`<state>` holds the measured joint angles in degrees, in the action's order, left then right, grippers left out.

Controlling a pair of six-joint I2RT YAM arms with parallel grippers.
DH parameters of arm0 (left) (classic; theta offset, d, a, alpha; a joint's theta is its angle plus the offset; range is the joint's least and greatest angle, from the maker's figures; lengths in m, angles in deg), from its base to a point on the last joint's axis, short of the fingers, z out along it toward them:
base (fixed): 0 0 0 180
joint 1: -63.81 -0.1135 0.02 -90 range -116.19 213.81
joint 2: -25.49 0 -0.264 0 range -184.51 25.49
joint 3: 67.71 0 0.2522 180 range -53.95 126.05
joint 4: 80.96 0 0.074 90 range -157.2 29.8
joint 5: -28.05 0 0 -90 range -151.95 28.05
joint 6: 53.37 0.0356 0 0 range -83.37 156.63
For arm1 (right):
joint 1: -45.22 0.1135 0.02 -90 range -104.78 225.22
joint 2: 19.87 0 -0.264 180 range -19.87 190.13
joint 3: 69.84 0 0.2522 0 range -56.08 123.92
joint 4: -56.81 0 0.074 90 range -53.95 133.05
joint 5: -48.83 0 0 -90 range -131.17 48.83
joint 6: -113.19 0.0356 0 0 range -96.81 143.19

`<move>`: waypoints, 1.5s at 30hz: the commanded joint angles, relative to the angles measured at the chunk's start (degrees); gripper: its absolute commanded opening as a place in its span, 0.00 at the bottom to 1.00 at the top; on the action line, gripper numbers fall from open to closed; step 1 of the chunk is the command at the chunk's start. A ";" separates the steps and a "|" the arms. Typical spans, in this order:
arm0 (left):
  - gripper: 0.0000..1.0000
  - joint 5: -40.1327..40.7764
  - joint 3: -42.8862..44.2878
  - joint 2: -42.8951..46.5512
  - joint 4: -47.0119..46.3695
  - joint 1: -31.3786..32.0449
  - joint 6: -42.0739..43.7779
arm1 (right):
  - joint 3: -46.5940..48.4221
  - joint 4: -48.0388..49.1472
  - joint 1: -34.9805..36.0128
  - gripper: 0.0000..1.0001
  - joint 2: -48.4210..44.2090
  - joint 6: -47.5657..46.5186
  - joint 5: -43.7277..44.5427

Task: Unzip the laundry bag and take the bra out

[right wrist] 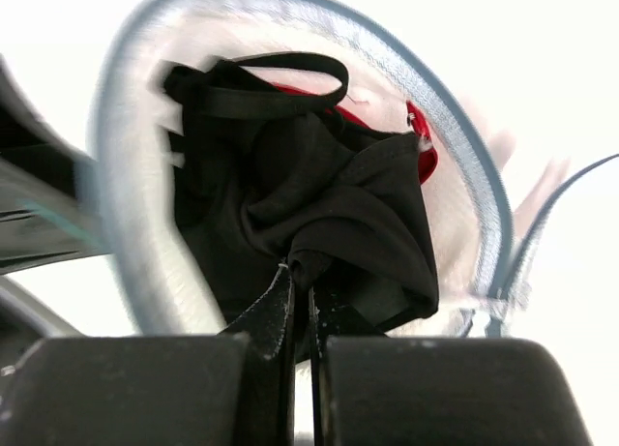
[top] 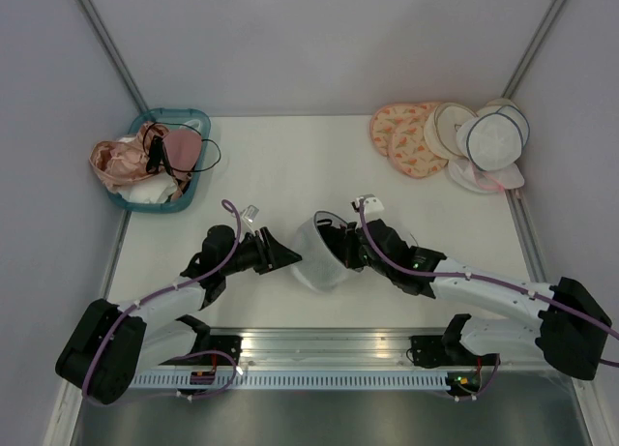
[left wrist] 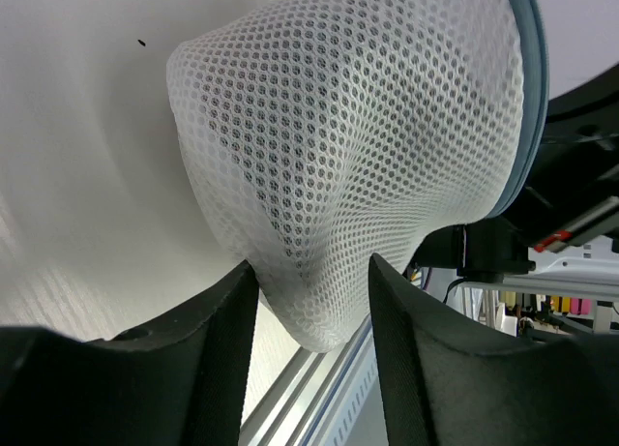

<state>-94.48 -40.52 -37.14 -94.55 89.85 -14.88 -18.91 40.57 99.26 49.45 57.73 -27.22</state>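
The right claw [right wrist: 301, 283], pinched nearly closed, grips the black bra [right wrist: 329, 194] inside the open laundry bag [left wrist: 358, 136]. The left claw [left wrist: 311, 282] is half open around the bag's white mesh.

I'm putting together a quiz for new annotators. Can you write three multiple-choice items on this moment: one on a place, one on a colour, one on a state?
1. Where on the table does the teal basket stand?
A. far-right corner
B. far-left corner
C. between the arms

2. What colour is the fabric pinched by the right gripper?
A. black
B. peach
C. white

3. What state is the laundry bag in?
A. zipped shut
B. open and empty
C. open, with the bra inside

Answers:
1 B: the top view shows the basket at the far left, by the wall.
2 A: the right wrist view shows black fabric between the closed fingers.
3 C: the bag's rim gapes and the bra lies within it.
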 commanded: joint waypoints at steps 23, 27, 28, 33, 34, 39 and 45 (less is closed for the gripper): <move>0.02 0.72 0.11 -1.00 0.37 -0.38 0.18 | 20.36 -7.62 0.10 0.00 -15.98 -14.41 11.70; 0.02 1.86 0.36 -0.83 2.12 -0.47 1.05 | 29.26 -8.86 0.10 0.00 -13.08 -19.24 13.20; 0.02 1.95 0.54 -1.00 2.48 -0.47 1.67 | 31.02 -9.29 0.10 0.00 -12.37 -20.03 13.03; 0.66 2.82 0.72 -0.40 4.67 -0.47 1.85 | 40.08 -11.49 0.10 0.00 -6.05 -22.68 10.22; 0.99 3.52 0.55 1.09 5.46 -0.38 1.76 | 40.44 -12.02 0.10 0.00 -5.43 -22.59 9.69; 1.00 9.58 -1.12 20.39 10.91 -0.47 2.72 | 37.81 -11.15 0.10 0.00 -5.07 -21.28 6.36; 1.00 3.64 -6.39 35.46 -0.14 -0.47 0.80 | 35.35 -10.27 0.10 0.00 -5.51 -17.68 -1.46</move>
<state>-87.92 -43.84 -5.15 -88.23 89.52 -14.05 17.22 28.00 99.35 44.91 38.00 -23.15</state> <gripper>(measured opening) 0.993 0.021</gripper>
